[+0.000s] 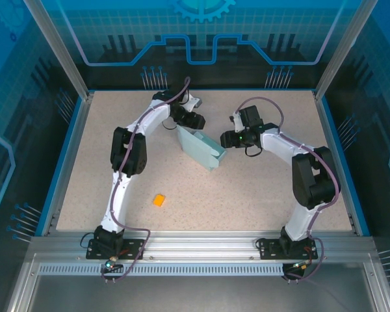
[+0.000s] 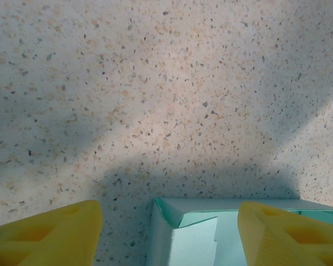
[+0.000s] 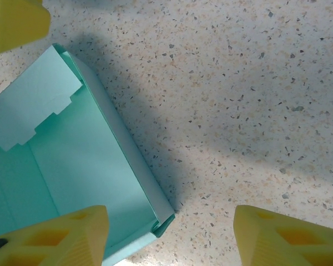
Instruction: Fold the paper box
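paper box (image 1: 200,151) between left gripper (image 2: 169,209) and right gripper (image 3: 169,215), jaws apart

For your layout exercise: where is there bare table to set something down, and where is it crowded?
Free: the near middle, between the orange block and the right arm; also the far-right corner. Crowded: the centre, where the left gripper and right gripper flank the paper box.

Pale-blue paper box (image 1: 201,149) (partly folded, open) sits centrally, angled.

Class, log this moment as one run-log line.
paper box: partly folded | left gripper: open, at box end | right gripper: open, over box corner
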